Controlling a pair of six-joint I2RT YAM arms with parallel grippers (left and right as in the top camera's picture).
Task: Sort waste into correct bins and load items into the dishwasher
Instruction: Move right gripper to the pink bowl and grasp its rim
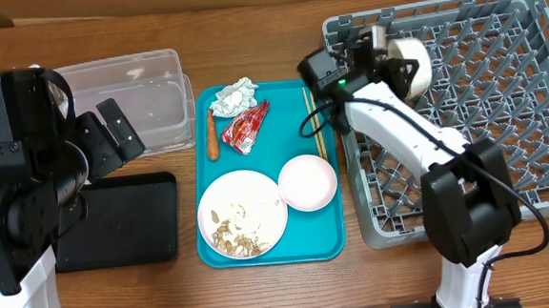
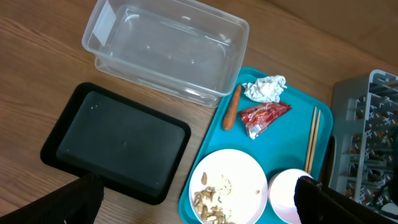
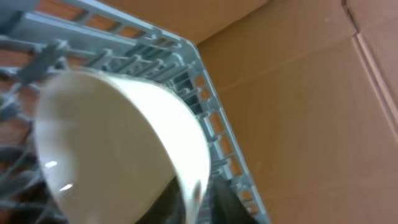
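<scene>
Right gripper [image 1: 386,59]: letting go of the rim of a white bowl [image 3: 118,143], with one finger inside the rim and one outside.
White bowl: tipped on its side, sticking out just past the right gripper's fingers. I cannot tell whether it touches the pegs.
Dish rack [image 1: 482,113]: underneath and beyond the right gripper, which is over the rack's far left corner.
Left gripper [image 1: 111,132]: fingers spread wide, holding nothing.
Black tray [image 2: 118,143]: below the left gripper, toward its left finger.
Clear tub [image 2: 168,53]: just beyond the black tray, ahead of the left gripper.
Teal tray [image 2: 214,140]: below the left gripper, toward its right finger.
On the teal tray, nearest the left gripper: a plate [image 2: 227,180] with food scraps [image 2: 211,199], and a pinkish bowl [image 2: 283,196].
Farther ahead on the teal tray: a carrot stick [image 2: 232,107], a red wrapper [image 2: 262,116], a napkin [image 2: 264,88] and chopsticks [image 2: 313,140].
</scene>
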